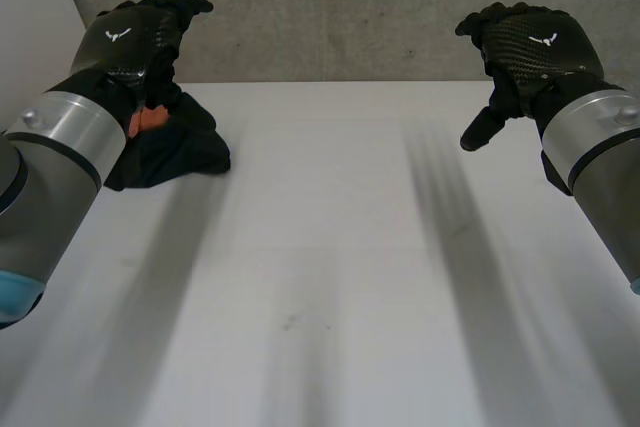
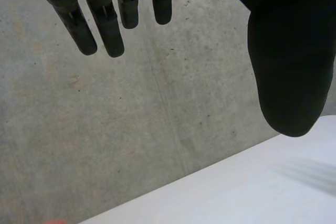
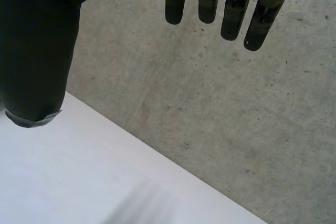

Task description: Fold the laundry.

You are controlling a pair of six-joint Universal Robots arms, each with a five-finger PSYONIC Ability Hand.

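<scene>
A white table [image 1: 330, 247] runs up to a bare grey concrete wall [image 1: 330, 7] along its far edge.

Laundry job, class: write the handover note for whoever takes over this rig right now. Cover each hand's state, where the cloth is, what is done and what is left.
Left hand: open, fingers straight, holding nothing, raised at the table's far left, above the cloth.
Right hand: open, holding nothing, raised at the far right.
Cloth: one dark piece with an orange patch, bunched in a heap at the far left of the table, partly behind the left arm.
Done: no fold visible.
Left: grasp the cloth, spread it flat mid-table, then fold it.
</scene>
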